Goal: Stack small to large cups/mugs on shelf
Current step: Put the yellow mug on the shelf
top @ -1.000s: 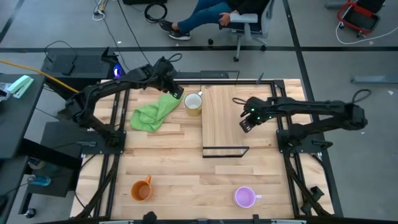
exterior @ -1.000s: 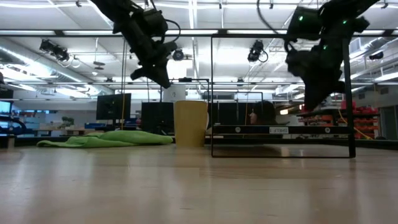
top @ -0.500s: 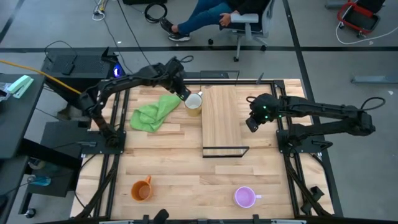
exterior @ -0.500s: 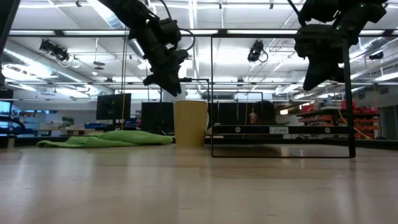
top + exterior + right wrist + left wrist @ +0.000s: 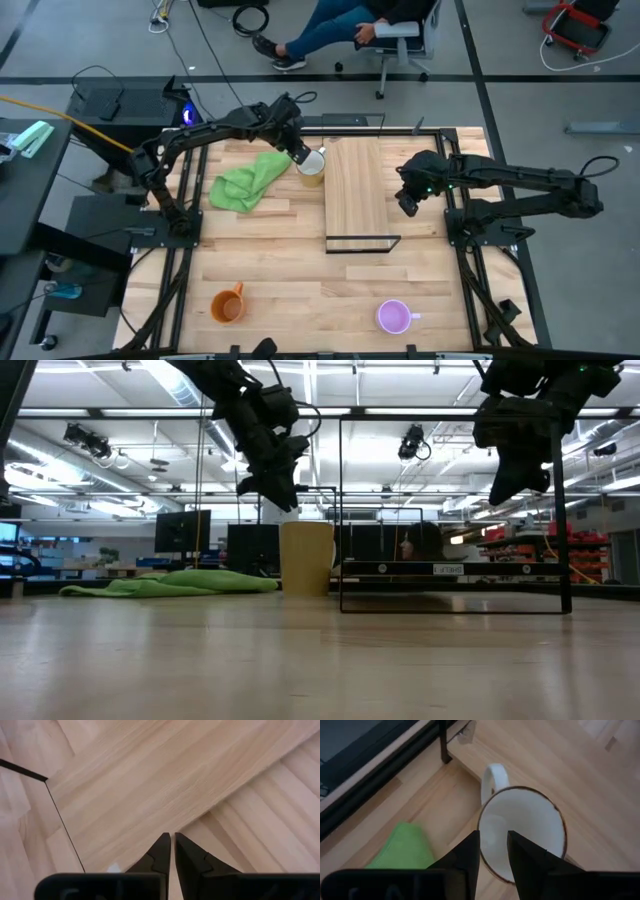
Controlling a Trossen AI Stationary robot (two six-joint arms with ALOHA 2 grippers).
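Three mugs (image 5: pixel 311 166), one shelf (image 5: pixel 355 190)

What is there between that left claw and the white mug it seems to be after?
Nothing visible. The left gripper hangs just above the white mug, fingers parted over the near rim. The green cloth lies to one side, clear of the mug.

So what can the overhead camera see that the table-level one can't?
Only the high view shows the orange mug and the purple mug near the table's front edge, and a seated person beyond the table. Only the low view shows the ceiling lights and room behind. Both show the white mug, the green cloth, the shelf, the left hand above the mug, and the right hand.
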